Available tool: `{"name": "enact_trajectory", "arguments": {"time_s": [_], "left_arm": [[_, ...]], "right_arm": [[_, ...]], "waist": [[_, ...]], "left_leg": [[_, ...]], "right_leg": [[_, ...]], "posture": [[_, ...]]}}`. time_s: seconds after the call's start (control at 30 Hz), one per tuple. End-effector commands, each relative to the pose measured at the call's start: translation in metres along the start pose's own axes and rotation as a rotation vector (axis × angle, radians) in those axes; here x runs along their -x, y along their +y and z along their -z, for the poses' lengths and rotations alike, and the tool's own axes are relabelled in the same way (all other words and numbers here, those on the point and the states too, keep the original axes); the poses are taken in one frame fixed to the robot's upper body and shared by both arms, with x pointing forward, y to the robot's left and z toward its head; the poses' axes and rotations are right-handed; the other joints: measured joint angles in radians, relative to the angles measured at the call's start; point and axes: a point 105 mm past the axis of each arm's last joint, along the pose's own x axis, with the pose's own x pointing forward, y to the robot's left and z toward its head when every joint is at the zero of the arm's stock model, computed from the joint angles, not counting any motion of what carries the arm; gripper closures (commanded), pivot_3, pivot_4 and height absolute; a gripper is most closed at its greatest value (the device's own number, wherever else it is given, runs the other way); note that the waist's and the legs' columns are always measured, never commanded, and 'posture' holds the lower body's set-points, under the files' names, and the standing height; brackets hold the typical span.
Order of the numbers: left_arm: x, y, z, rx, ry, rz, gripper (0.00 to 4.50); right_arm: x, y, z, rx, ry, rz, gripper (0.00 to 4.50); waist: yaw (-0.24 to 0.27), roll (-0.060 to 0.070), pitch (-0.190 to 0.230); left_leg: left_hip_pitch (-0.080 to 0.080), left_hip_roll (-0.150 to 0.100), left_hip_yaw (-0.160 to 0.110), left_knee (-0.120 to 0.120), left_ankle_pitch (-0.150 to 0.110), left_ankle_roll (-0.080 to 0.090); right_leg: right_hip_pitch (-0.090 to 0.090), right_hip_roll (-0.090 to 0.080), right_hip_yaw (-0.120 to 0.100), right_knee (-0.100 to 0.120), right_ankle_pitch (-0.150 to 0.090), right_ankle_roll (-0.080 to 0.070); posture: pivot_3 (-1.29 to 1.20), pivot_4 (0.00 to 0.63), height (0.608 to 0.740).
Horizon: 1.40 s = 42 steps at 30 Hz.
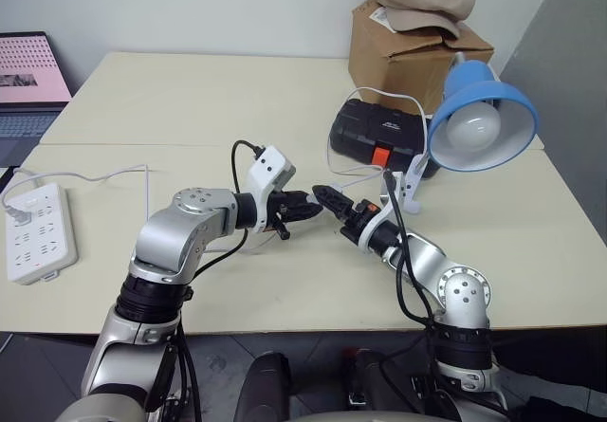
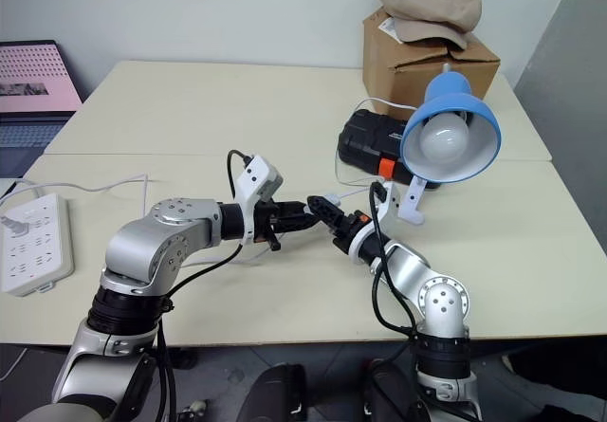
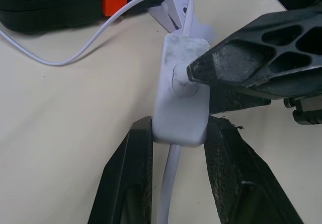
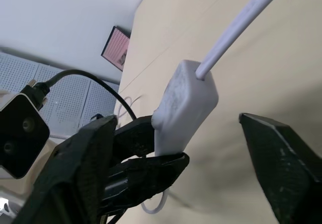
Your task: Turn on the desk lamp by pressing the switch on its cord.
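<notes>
Two grippers meet at the switch (image 3: 180, 90), held above the table's (image 1: 190, 90) near middle.

Small, white, oblong, its rocker faces out; the left gripper (image 3: 173, 176) clamps its sides, steadying it, I judge; the right gripper (image 4: 201, 168), fingers parted, sets one fingertip (image 3: 201, 68) on the rocker; the desk lamp (image 1: 482, 119), unlit, stands far right.

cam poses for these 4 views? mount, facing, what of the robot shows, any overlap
Left and right eye views: head stereo pair, looking forward and down at the table; both arms show.
Left wrist view: on the left wrist, looking along the left end effector, shut on the switch; a right end effector finger sits at the rocker.
Right wrist view: on the right wrist, looking between the right end effector fingers, apart around the switch.
Shared: switch, cord; the eyes also share the unlit desk lamp.
</notes>
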Motion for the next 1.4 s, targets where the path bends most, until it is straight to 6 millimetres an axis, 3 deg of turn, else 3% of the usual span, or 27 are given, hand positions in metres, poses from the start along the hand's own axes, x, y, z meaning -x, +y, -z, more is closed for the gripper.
{"name": "enact_trajectory", "arguments": {"time_s": [0.03, 0.3, 0.4, 0.8, 0.87, 1.13, 1.27, 1.4], "left_arm": [[0.002, -0.005, -0.011, -0.045, -0.028, 0.015, 3.39], [0.002, -0.005, -0.013, -0.055, -0.030, 0.013, 3.39], [0.002, -0.005, -0.014, -0.058, -0.030, 0.014, 3.41], [0.003, -0.007, -0.013, -0.061, -0.029, 0.021, 3.41], [0.004, -0.007, -0.013, -0.063, -0.027, 0.023, 3.41], [0.008, 0.000, -0.009, -0.074, -0.009, -0.003, 3.41], [0.017, 0.026, -0.006, -0.114, 0.011, -0.094, 3.41], [0.027, 0.052, 0.005, -0.224, 0.074, -0.162, 3.41]], "right_arm": [[-0.003, 0.015, 0.001, -0.034, -0.015, -0.066, 1.63], [-0.004, 0.015, 0.003, -0.033, -0.006, -0.065, 3.50], [-0.004, 0.016, 0.003, -0.028, -0.005, -0.065, 4.00], [-0.003, 0.013, -0.003, -0.066, -0.042, -0.062, 4.00], [-0.002, 0.013, -0.004, -0.064, -0.044, -0.062, 3.30], [0.008, 0.013, -0.004, -0.005, -0.020, -0.080, 1.75], [0.022, 0.010, -0.001, 0.157, 0.038, -0.062, 0.67], [0.038, 0.005, 0.004, 0.464, 0.134, -0.004, 0.00]], "waist": [[0.000, 0.000, 0.000], [0.000, 0.000, 0.000], [0.000, 0.000, 0.000], [0.000, 0.000, 0.000], [0.000, 0.000, 0.000], [0.000, 0.000, 0.000], [0.000, 0.001, 0.000], [0.000, 0.002, 0.001]], "left_leg": [[0.000, 0.000, 0.000, 0.000, 0.000, 0.000], [0.000, 0.000, 0.000, -0.001, 0.000, 0.000], [0.000, 0.000, 0.001, -0.002, 0.000, 0.000], [0.000, 0.000, 0.001, -0.003, 0.000, 0.000], [0.000, 0.000, 0.001, -0.003, 0.000, 0.000], [0.000, 0.000, 0.001, -0.003, 0.000, 0.000], [-0.001, 0.000, 0.001, -0.003, 0.000, 0.000], [-0.001, 0.000, 0.001, -0.003, 0.000, 0.000]], "right_leg": [[0.000, 0.000, 0.000, 0.000, 0.000, 0.000], [-0.001, 0.000, 0.000, 0.000, 0.000, 0.000], [-0.001, 0.000, 0.001, 0.000, 0.000, 0.000], [-0.001, 0.000, 0.001, -0.001, 0.000, 0.000], [-0.001, 0.000, 0.001, -0.001, 0.000, 0.000], [-0.002, 0.000, 0.001, -0.001, 0.000, 0.000], [-0.002, 0.000, 0.001, -0.002, 0.000, 0.000], [-0.002, 0.000, 0.001, -0.002, 0.000, 0.000]], "posture": [[0.00, 0.150, 0.740], [0.00, 0.150, 0.740], [0.00, 0.150, 0.740], [0.00, 0.150, 0.740], [0.00, 0.150, 0.740], [0.00, 0.150, 0.740], [0.00, 0.150, 0.740], [0.00, 0.150, 0.740]]}}
